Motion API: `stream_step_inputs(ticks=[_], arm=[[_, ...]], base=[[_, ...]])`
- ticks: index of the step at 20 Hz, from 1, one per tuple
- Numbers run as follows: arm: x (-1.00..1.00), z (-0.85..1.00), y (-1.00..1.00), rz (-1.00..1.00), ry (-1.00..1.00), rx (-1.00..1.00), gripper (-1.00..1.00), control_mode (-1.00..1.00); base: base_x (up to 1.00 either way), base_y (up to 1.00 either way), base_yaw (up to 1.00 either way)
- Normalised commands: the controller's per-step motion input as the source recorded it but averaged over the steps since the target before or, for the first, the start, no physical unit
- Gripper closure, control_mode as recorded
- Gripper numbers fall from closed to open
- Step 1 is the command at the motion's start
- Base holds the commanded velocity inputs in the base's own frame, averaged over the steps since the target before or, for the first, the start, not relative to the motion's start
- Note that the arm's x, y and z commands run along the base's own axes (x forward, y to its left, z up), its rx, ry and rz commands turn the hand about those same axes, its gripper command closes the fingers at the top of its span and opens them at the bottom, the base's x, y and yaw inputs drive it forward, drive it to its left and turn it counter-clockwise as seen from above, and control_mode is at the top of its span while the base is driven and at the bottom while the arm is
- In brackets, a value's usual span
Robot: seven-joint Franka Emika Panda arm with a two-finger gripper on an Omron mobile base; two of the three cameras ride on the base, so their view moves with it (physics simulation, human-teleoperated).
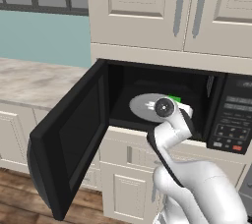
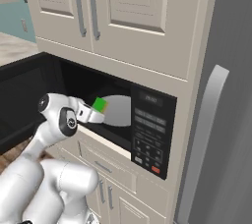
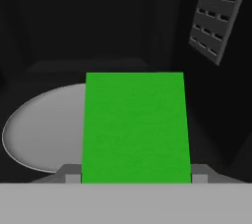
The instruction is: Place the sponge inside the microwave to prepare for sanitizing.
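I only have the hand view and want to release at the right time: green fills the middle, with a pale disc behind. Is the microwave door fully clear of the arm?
Observer: Yes. In the left base view the microwave door is swung wide open to the left, well apart from the arm.
Operator: Is the hand actually inside the cavity?
Observer: The gripper reaches through the opening, holding the sponge over the white turntable, as the right base view shows.
Operator: Is the sponge resting on the turntable?
Observer: I cannot tell; in the right base view it sits at the end of the hand, above the plate's near edge, but any gap beneath is hidden.
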Motion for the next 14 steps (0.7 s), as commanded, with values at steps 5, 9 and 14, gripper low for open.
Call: stream_step_inputs(ticks=[5, 9, 14], arm=[[0.38, -0.13, -0.02, 0.00, 0.06, 0.00, 1.00, -1.00], [0.38, -0.07, -0.06, 0.00, 0.06, 0.00, 1.00, -1.00], [0.38, -0.23, -0.08, 0.00, 0.05, 0.00, 1.00, -1.00]], base=[[0.00, 0.00, 0.00], [0.00, 0.00, 0.00], [0.00, 0.00, 0.00]])
